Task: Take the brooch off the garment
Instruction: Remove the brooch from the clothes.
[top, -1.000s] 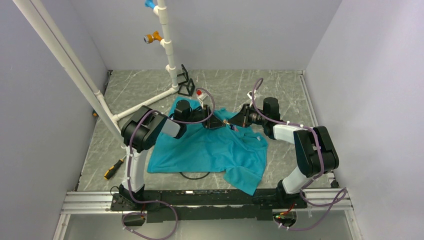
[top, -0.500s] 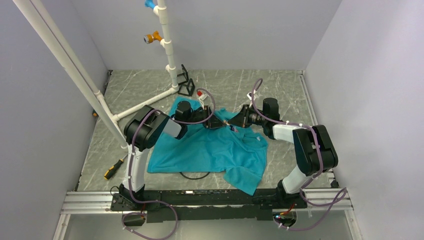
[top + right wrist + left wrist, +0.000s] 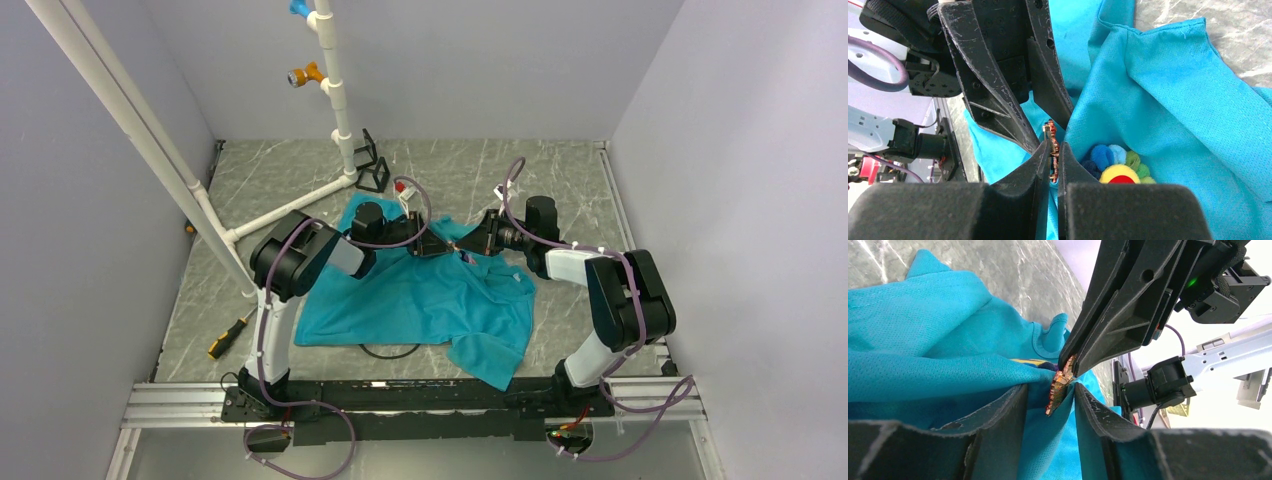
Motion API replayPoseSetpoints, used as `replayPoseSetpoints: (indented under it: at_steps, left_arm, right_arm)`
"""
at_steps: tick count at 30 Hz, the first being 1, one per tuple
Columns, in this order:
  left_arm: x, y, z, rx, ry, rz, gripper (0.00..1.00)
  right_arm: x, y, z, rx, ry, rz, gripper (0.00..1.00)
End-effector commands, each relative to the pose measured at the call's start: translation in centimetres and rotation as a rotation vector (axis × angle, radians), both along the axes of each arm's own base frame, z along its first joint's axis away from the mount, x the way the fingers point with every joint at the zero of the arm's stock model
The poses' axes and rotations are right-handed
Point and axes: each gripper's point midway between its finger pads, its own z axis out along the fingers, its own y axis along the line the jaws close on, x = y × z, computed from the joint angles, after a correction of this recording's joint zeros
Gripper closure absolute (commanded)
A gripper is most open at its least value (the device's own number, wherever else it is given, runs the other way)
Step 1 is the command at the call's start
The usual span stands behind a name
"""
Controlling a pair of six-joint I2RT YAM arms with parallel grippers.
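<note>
The teal garment lies spread on the table. Both grippers meet at its far edge. My left gripper's fingers stand open around a raised fold of the cloth. My right gripper is shut on the brooch, a thin copper-coloured piece that stands on that fold. This piece also shows in the left wrist view, pinched by the right fingertips. A cluster of yellow, red, blue and green tufts rests on the cloth just right of my right fingers. It is a tiny dark speck from above.
A white pipe frame stands at the left and back. A black wire stand is behind the shirt, and a small red-white item is on my left gripper. A screwdriver lies at the left. A black ring peeks from under the shirt's near hem.
</note>
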Motion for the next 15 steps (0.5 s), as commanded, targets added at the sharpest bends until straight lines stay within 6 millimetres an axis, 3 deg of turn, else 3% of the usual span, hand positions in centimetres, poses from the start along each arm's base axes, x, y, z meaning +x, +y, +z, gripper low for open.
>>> replayPoseSetpoints:
  at_steps: [1,15]
  left_arm:
    - [0.4,-0.7,1.6,-0.058,-0.052,-0.005,0.56]
    - [1.4,-0.4,0.3,-0.01,0.014,0.08,0.64]
  right_arm:
    - [0.2,0.4,0.9,0.018,-0.054,0.02,1.0]
    - [-0.1,0.6,1.2,0.039,-0.044,0.022,1.0]
